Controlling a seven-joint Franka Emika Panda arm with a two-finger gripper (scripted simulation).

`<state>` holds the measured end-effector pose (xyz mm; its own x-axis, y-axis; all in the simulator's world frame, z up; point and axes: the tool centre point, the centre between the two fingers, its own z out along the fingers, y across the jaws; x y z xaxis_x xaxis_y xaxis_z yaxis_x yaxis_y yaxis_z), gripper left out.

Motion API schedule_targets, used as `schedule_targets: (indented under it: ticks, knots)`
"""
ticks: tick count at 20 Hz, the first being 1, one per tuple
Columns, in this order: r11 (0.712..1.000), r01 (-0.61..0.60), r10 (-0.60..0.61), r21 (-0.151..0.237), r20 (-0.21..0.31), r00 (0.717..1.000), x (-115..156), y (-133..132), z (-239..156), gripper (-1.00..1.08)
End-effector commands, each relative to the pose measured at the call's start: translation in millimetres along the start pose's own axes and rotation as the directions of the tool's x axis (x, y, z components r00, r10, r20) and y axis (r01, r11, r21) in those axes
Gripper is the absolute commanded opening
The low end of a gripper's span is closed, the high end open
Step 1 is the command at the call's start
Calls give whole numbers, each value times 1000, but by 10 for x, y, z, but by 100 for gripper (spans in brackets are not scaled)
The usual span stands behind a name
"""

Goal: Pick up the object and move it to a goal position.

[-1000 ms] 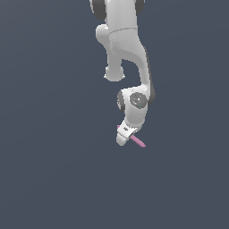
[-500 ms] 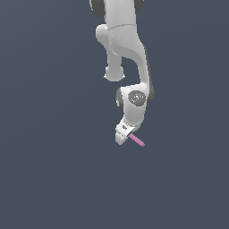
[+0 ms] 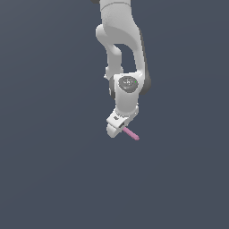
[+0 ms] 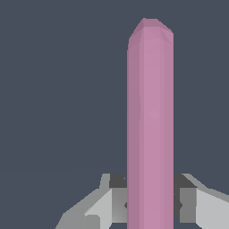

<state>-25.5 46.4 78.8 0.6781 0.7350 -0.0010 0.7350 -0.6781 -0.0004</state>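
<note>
1. The white Panda arm [image 3: 120,40] is the largest thing in the exterior view. It drops from 12 o'clock down the middle of a plain dark grey backdrop, which shows no table edge, no floor line and no shadow.

2. The gripper [image 3: 120,127] hangs at the arm's lower end, near the picture's centre, tilted so that its fingers aim toward 5 o'clock.

3. The pink rod [image 3: 131,133] sticks out of the gripper toward 4 or 5 o'clock. In the wrist view the rod [image 4: 150,125] runs straight out between the two grey fingers [image 4: 188,201], one close against each side — the pincer is clamped on the rod partway along, and the rod juts free beyond it at both ends.

4. The step in hand is judged to be the carry: the grasp is made, and nothing shows under the rod, so it looks held in the air rather than resting on anything.

5. No goal marker shows in either view, so how far the carry has to go cannot be told. The next move calls for a steady, unbroken clamp — the grip partway along leaves free lengths at both ends that could pivot if the hold slackens.
</note>
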Motion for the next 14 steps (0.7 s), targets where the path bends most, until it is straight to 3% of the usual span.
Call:
schedule_targets:
  ticks: [1, 14]
  knots:
    - [1000, -1, 1, -1, -1, 1000, -126, 75, -215, -100]
    - [1000, 0, 0, 0, -1, 1000, -523, 336, -937, -100]
